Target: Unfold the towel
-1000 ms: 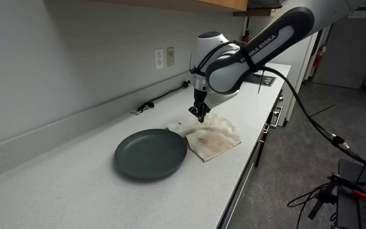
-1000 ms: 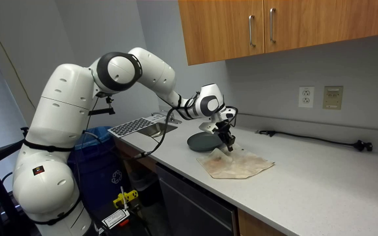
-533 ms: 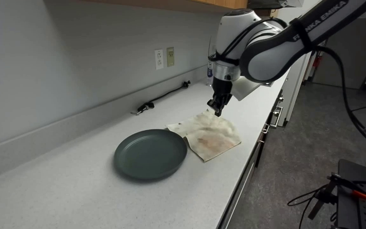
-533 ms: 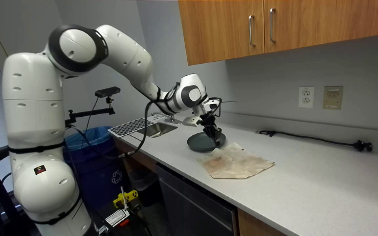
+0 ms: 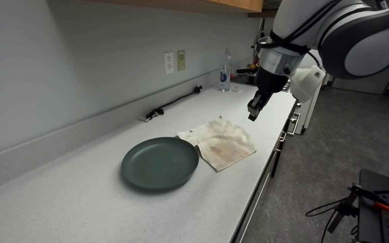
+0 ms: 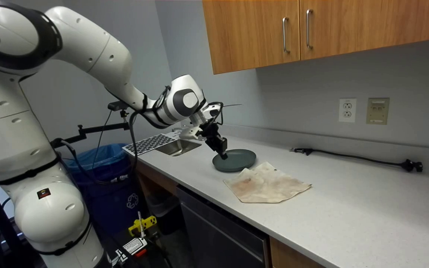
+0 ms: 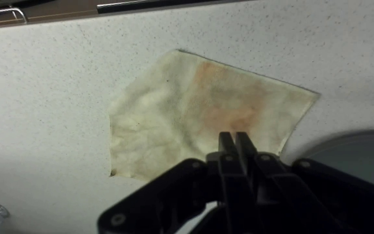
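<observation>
The towel [image 5: 226, 143], a cream-beige cloth with brownish stains, lies spread on the counter beside the dark green plate [image 5: 160, 163]. A crease runs across its middle, and in the wrist view one slanting side of the towel [image 7: 161, 110] looks soft and rounded, like a fold. My gripper [image 5: 253, 114] hangs in the air above the counter, apart from the cloth. In an exterior view the gripper [image 6: 222, 155] covers part of the plate [image 6: 238, 160]. Between the fingertips [image 7: 226, 138] there is a narrow gap with nothing in it. The fingers hide part of the towel's lower edge in the wrist view.
A black cable with clamp ends [image 5: 176, 104] lies along the wall. Behind the towel stands a clear bottle [image 5: 226, 72]. A sink [image 6: 179, 147] is set in beyond the plate, and wooden cabinets [image 6: 253, 33] hang overhead. The counter's front edge runs past the towel.
My gripper has drawn away from over the towel, rightward in an exterior view, leaving its back corner uncovered. Plate and towel lie where they were.
</observation>
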Robot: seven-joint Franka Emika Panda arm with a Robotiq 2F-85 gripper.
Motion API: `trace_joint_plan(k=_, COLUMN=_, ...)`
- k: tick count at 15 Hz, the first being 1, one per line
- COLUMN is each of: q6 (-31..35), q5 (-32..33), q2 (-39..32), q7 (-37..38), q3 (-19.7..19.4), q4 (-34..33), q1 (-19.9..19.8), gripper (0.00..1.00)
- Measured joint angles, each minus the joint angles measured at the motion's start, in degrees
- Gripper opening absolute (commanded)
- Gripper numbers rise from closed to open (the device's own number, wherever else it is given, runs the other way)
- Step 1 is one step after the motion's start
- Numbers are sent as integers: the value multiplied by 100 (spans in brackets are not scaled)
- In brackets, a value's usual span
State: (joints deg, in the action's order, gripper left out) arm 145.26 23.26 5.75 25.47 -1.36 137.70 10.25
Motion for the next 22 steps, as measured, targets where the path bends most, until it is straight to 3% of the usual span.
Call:
trace_joint_plan(k=8, q6=253, q5=-17, q2=1113, q7=0, q3=698, q4=831, q1=-369, gripper=100)
trace_joint_plan(k=15, q6=673, q5=-14, q2=1445, q7=-3, q3=1063, q4=1156, q1=-753, gripper=100)
trace_joint_plan(k=22, q6=673, q5=-78, q2=1524, q7=-23, q3=1112, q4=1252, q1=-785, gripper=100)
